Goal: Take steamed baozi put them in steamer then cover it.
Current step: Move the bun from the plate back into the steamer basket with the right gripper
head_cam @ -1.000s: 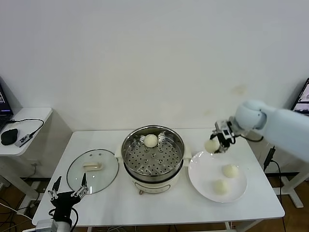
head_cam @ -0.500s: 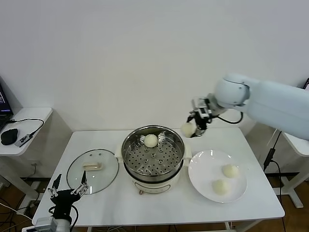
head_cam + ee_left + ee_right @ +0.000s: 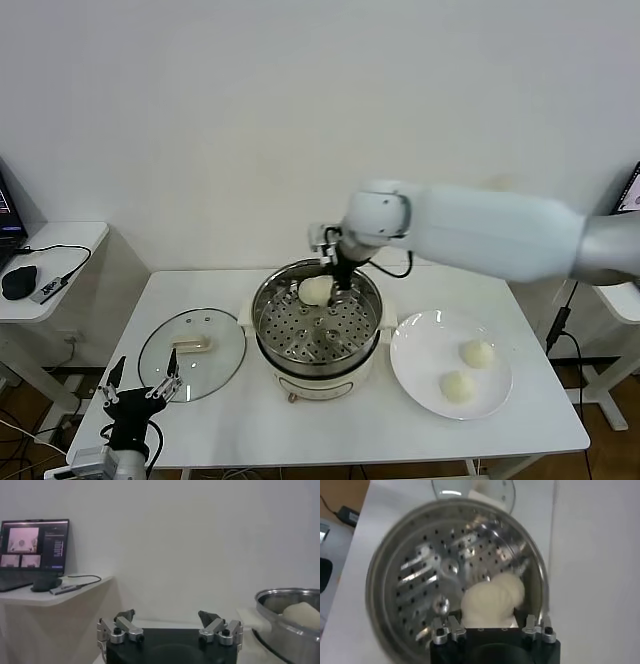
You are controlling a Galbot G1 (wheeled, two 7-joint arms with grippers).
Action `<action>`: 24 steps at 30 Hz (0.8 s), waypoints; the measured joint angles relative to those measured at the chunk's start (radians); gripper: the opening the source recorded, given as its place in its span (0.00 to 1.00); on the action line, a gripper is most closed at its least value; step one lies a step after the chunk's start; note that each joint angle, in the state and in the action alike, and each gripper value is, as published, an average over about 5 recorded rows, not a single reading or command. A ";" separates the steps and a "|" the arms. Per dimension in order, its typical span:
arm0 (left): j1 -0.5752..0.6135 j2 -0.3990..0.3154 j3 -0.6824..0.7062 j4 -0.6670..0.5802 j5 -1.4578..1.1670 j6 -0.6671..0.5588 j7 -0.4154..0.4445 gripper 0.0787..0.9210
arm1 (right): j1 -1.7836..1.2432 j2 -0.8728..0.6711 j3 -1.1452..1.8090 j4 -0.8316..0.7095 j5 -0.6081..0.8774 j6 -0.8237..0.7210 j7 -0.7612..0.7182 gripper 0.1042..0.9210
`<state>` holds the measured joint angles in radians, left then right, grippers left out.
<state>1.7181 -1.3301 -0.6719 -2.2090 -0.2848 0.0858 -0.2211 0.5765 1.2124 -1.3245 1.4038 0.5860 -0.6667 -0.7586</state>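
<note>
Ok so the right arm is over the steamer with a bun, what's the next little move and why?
Probably lower slightly and open the jaws. The right gripper holds a baozi just above the perforated tray, right beside the bun already in the steamer. Two more wait on the plate.

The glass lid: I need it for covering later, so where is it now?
In the head view the glass lid lies flat on the table's left side, beside the steamer, just ahead of the parked left claw.
</note>
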 measured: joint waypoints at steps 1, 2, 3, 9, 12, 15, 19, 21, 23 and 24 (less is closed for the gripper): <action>0.001 0.000 -0.001 0.000 0.000 0.000 0.000 0.88 | -0.012 0.015 0.003 -0.012 0.001 -0.005 0.006 0.67; 0.002 0.000 -0.002 -0.001 0.000 0.000 0.000 0.88 | -0.023 0.028 0.005 -0.023 0.003 -0.010 0.012 0.67; 0.002 0.000 -0.004 -0.001 0.000 0.000 0.000 0.88 | -0.034 0.042 0.008 -0.035 0.004 -0.014 0.016 0.67; 0.002 0.002 -0.009 -0.003 0.000 -0.001 0.000 0.88 | -0.080 0.102 0.012 -0.087 0.006 -0.034 0.032 0.67; -0.001 0.003 -0.009 -0.002 -0.001 -0.001 0.000 0.88 | -0.097 0.124 0.013 -0.109 0.004 -0.039 0.040 0.67; -0.005 0.003 -0.007 0.000 -0.001 -0.001 0.000 0.88 | -0.113 0.143 0.015 -0.130 0.003 -0.042 0.051 0.67; -0.006 0.004 -0.007 0.003 -0.001 -0.001 0.000 0.88 | -0.128 0.164 0.021 -0.157 0.002 -0.045 0.060 0.67; -0.006 0.006 -0.007 0.004 -0.001 -0.001 0.000 0.88 | -0.132 0.173 0.025 -0.167 0.003 -0.047 0.062 0.67; -0.007 0.006 -0.007 0.005 -0.001 -0.001 0.000 0.88 | -0.134 0.180 0.028 -0.174 0.003 -0.049 0.062 0.67; -0.007 0.007 -0.007 0.006 -0.001 -0.001 0.000 0.88 | -0.135 0.182 0.029 -0.177 0.003 -0.050 0.062 0.67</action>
<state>1.7111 -1.3235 -0.6787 -2.2032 -0.2854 0.0844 -0.2210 0.4416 1.3942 -1.2950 1.2272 0.5890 -0.7168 -0.6968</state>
